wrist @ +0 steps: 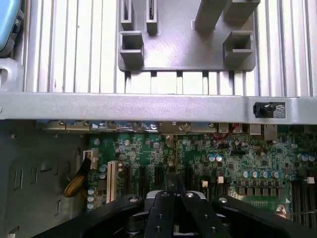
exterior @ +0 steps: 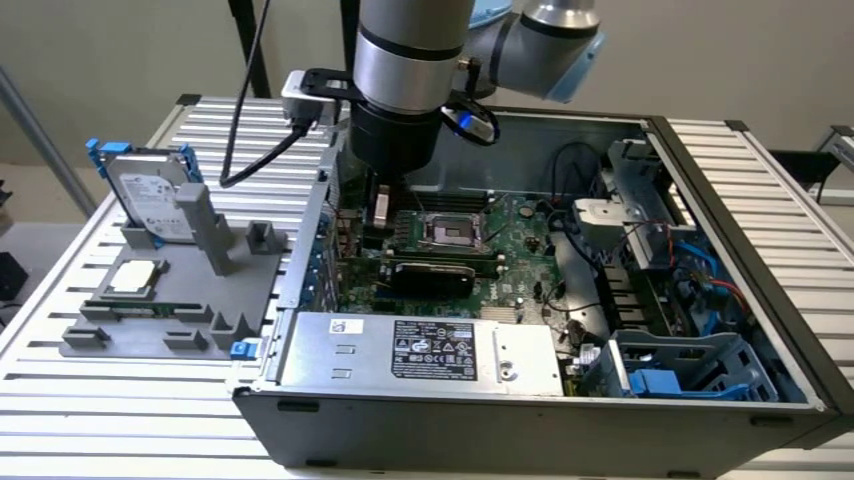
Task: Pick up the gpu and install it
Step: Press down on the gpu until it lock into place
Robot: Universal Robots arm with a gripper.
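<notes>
Grey plastic fixture tray (exterior: 160,345) lies well apart from the gripper (wrist: 173,191), on the exterior view's left, outside the computer case (exterior: 747,200). The tray carries a silver hard drive (exterior: 150,200) with blue side rails, standing tilted, and a small square CPU chip (exterior: 134,278) lying flat.

The gripper is lowered inside the case, just beside the rear wall (wrist: 148,106) and directly above the black expansion slots (wrist: 141,178). Its black fingers (wrist: 161,210) are pressed together, tips meeting.

Part of the gripper's fingers appears in the exterior view as a narrow tan and silver strip, over the green motherboard. It cannot be told whether the fingertips pinch the gpu.

On the exterior view's right of the gripper:
- CPU socket (exterior: 447,232), near.
- Power supply (exterior: 414,350), nearer the camera.
- Drive cage (exterior: 681,365), well apart.
</notes>
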